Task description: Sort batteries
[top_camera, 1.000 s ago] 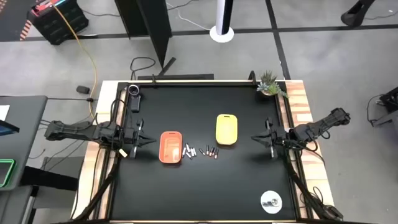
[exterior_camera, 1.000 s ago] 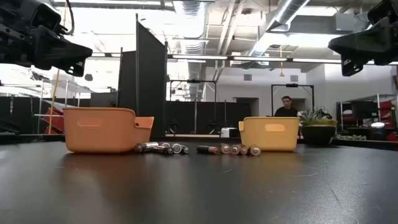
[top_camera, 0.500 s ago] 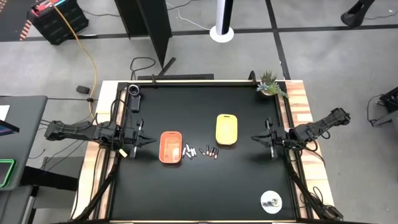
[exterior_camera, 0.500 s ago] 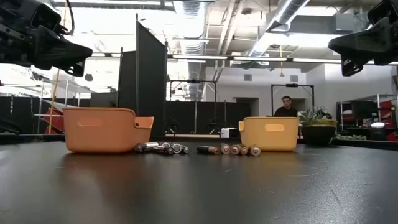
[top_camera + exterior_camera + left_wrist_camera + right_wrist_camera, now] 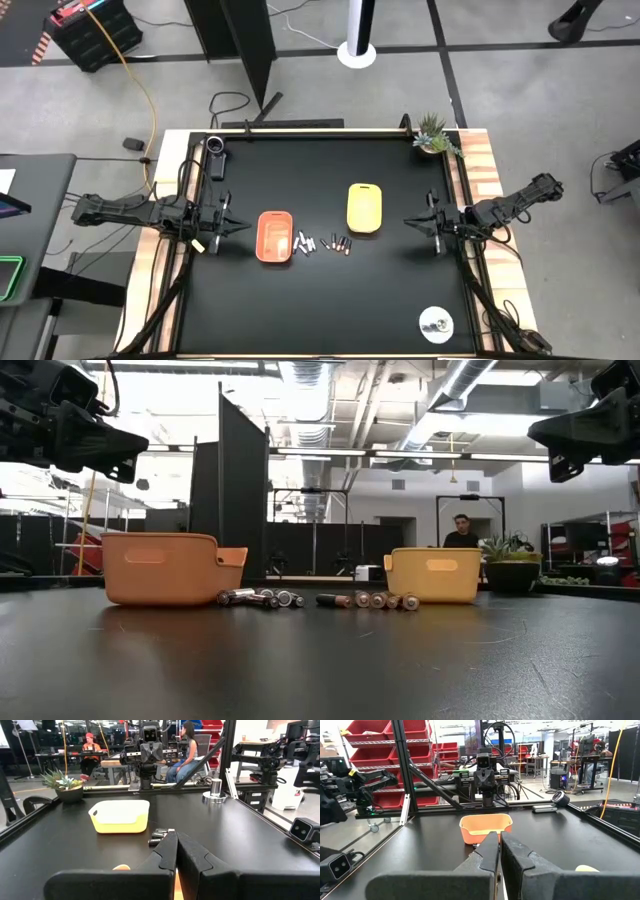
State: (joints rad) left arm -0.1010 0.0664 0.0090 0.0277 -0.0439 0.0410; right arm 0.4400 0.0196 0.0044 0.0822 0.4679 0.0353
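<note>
**Nothing sorted yet**

All the batteries (image 5: pixel 319 243) lie on the table (image 5: pixel 330 300), in a little row between my orange tray (image 5: pixel 274 236) and yellow tray (image 5: pixel 364 207). I think every one is left to sort. My left gripper (image 5: pixel 238 226) and right gripper (image 5: pixel 411 222) wait at the sides, fingers pressed together, holding nothing. Nothing has moved since a second ago.

Around my tabletop (image 5: pixel 300 310) a grey concrete floor (image 5: pixel 520 90), black partition panel (image 5: pixel 243 490) beyond its far edge, red shelving racks (image 5: pixel 420 755), ceiling strip lights (image 5: pixel 455 380), a seated person (image 5: pixel 461 532), potted plant (image 5: pixel 434 135) at the far corner
</note>
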